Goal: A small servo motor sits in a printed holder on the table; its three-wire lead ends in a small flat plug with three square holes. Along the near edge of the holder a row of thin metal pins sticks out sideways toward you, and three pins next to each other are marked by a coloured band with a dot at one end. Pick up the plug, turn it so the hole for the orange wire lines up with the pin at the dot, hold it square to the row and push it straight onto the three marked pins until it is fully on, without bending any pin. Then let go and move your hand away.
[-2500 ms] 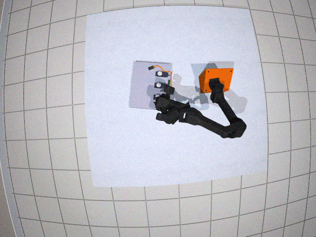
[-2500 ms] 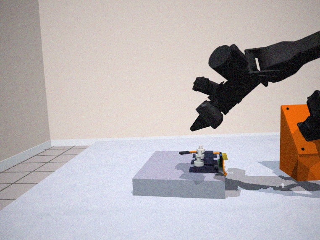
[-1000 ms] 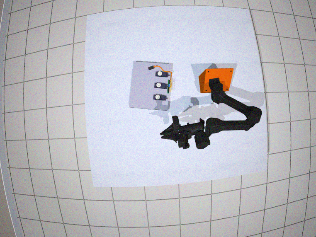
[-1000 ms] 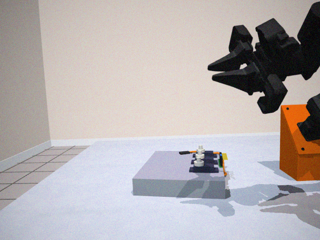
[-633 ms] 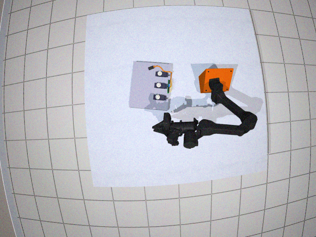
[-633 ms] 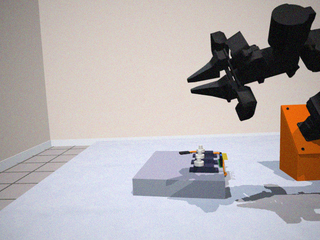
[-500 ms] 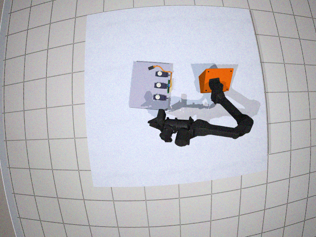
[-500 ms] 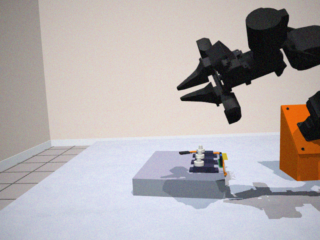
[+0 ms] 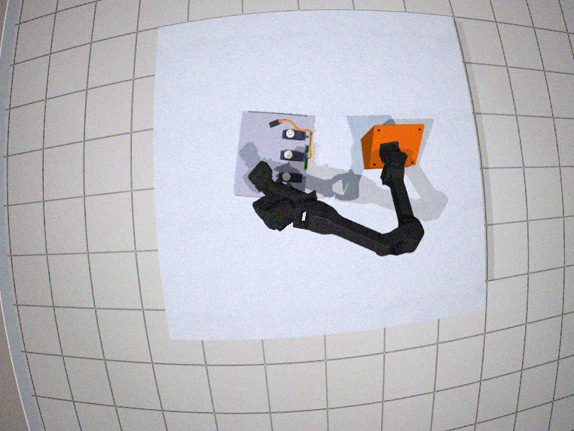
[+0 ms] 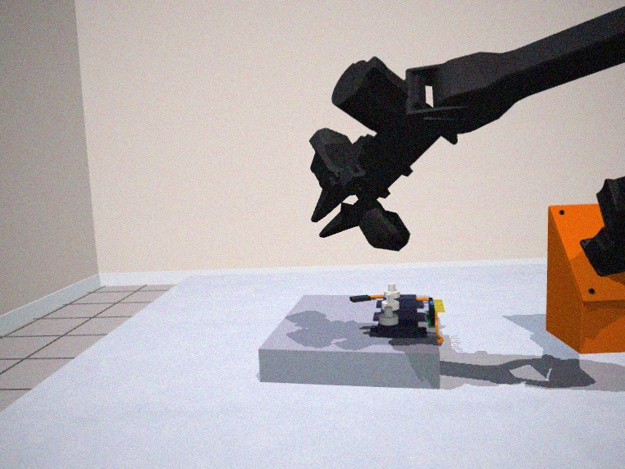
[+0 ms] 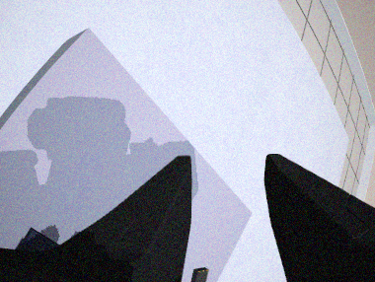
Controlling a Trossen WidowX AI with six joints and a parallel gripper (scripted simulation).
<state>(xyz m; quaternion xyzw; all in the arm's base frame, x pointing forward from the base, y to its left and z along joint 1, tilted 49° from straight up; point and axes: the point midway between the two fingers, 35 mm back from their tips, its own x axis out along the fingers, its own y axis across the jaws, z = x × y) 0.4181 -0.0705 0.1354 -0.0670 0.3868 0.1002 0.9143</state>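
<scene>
The dark plug (image 9: pixel 274 123) (image 10: pixel 360 298) (image 11: pixel 199 274) lies at the end of its orange lead (image 9: pixel 311 139), over the far part of the pale lilac block (image 9: pixel 252 132) (image 10: pixel 348 367) (image 11: pixel 99 74). Three dark servos with white round tops sit in a row along the block's right side. A thin green strip (image 9: pixel 306 163) stands beside them with a small blue spot; its single pins and the dot are too small to tell. My gripper (image 10: pixel 317 228) (image 11: pixel 228 168) is above the block, tilted down, with its fingers apart and nothing between them. In the wrist view the plug shows low, beyond the left finger's inner edge.
An orange wedge-shaped base (image 9: pixel 401 136) (image 10: pixel 565 307) carries the arm on the right. My forearm stretches from it over the table (image 9: pixel 208 278) (image 10: pixel 151 424). The gripper's shadow falls on the block. The white servo tops (image 9: pixel 289 133) stand up close to the plug's lead.
</scene>
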